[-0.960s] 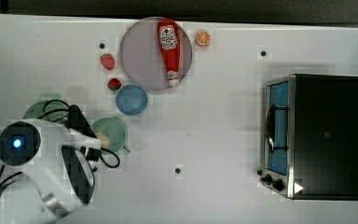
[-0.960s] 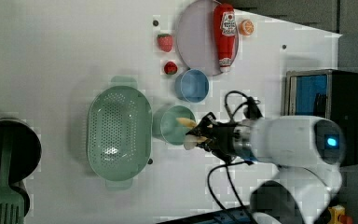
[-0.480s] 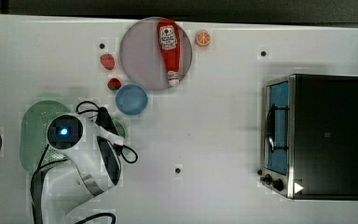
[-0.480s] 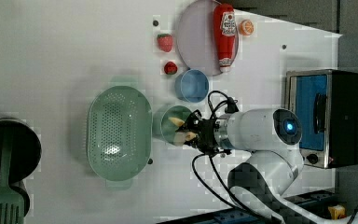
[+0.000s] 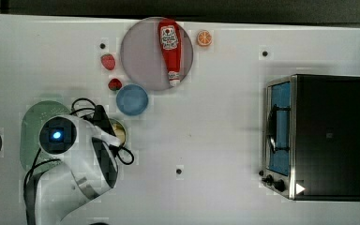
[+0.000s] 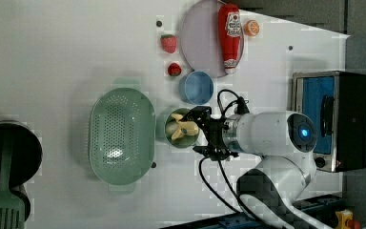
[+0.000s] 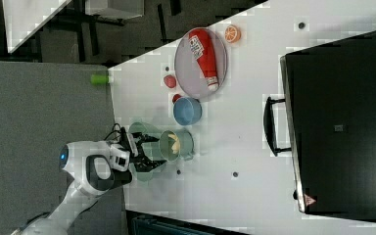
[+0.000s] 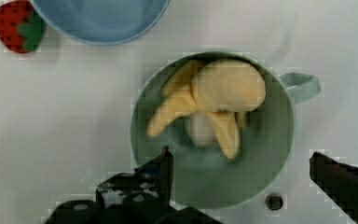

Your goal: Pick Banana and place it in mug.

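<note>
The pale yellow banana [image 8: 214, 98] lies curled inside the sage-green mug [image 8: 261, 158], touching no finger. My gripper [image 8: 240, 158] hangs over the mug's rim, open, with its two dark fingers [image 8: 161, 170] spread wide and nothing between them. In the left view the banana [image 6: 181, 130] shows in the mug [image 6: 171, 144], with the gripper [image 6: 204, 131] at the mug's right side. The right view has the mug [image 7: 188, 144] and banana [image 7: 175, 142] right of the gripper [image 7: 149, 149]. From the top view the arm covers most of the mug [image 5: 121, 132].
A blue cup [image 5: 132, 99] stands close to the mug, with two strawberries [image 5: 108, 62] beyond it. A plate [image 5: 143, 61] carries a ketchup bottle [image 5: 169, 49], beside an orange slice [image 5: 204, 38]. A green perforated basket [image 6: 121, 136] borders the mug. A toaster oven [image 5: 316, 136] fills the top view's right.
The arm moved over the mug with the banana. The fingers spread apart and let go, and the banana now lies in the mug.
</note>
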### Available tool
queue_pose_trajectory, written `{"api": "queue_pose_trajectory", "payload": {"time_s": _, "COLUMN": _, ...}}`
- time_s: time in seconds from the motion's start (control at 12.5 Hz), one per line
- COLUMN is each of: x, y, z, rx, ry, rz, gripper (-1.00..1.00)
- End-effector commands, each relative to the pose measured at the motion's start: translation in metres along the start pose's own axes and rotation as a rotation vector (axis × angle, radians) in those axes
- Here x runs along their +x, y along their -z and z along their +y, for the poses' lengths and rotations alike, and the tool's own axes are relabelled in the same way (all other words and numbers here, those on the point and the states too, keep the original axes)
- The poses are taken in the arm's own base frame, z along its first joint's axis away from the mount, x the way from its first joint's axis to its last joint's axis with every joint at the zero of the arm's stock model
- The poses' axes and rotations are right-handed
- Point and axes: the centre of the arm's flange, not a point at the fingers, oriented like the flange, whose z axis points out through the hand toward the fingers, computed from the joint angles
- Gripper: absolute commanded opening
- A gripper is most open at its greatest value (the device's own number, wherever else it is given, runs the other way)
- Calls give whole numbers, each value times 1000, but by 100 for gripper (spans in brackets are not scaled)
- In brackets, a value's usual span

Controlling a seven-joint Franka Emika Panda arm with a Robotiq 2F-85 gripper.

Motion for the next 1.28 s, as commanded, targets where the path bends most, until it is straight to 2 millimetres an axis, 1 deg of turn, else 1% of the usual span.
{"api": "queue_pose_trajectory", "payload": {"time_s": 0.08, "x": 1, "y": 50, "z": -16, "rx": 137, "ry": -31, "rz": 26, "gripper": 100}}
{"api": "queue_pose_trajectory", "payload": {"time_s": 0.16, "x": 7, "y": 63, "z": -15, "rx": 141, "ry": -42, "rz": 41, "gripper": 100}}
{"api": "queue_pose_trajectory", "payload": {"time_s": 0.24, "x": 16, "y": 82, "z": -13, "rx": 159, "ry": -59, "rz": 60, "gripper": 100}}
{"api": "queue_pose_trajectory", "payload": {"time_s": 0.32, "x": 28, "y": 102, "z": -9, "rx": 157, "ry": -71, "rz": 84, "gripper": 100}}
{"api": "queue_pose_trajectory", "payload": {"time_s": 0.4, "x": 43, "y": 126, "z": -2, "rx": 132, "ry": -47, "rz": 113, "gripper": 100}}
{"api": "queue_pose_trajectory", "payload": {"time_s": 0.48, "x": 61, "y": 155, "z": 6, "rx": 108, "ry": 9, "rz": 139, "gripper": 100}}
{"api": "queue_pose_trajectory", "payload": {"time_s": 0.56, "x": 80, "y": 180, "z": 14, "rx": 84, "ry": 38, "rz": 153, "gripper": 100}}
{"api": "queue_pose_trajectory", "payload": {"time_s": 0.72, "x": 124, "y": 232, "z": 30, "rx": 91, "ry": 84, "rz": 172, "gripper": 100}}
{"api": "queue_pose_trajectory", "payload": {"time_s": 0.88, "x": 169, "y": 274, "z": 49, "rx": 96, "ry": 135, "rz": 177, "gripper": 100}}
{"api": "queue_pose_trajectory", "payload": {"time_s": 1.04, "x": 208, "y": 308, "z": 67, "rx": 103, "ry": 164, "rz": 176, "gripper": 100}}
{"api": "queue_pose_trajectory", "payload": {"time_s": 1.12, "x": 224, "y": 323, "z": 75, "rx": 107, "ry": 171, "rz": 176, "gripper": 100}}
{"api": "queue_pose_trajectory", "payload": {"time_s": 1.2, "x": 237, "y": 333, "z": 84, "rx": 95, "ry": 184, "rz": 167, "gripper": 100}}
{"api": "queue_pose_trajectory", "payload": {"time_s": 1.28, "x": 246, "y": 342, "z": 91, "rx": 77, "ry": 203, "rz": 155, "gripper": 100}}
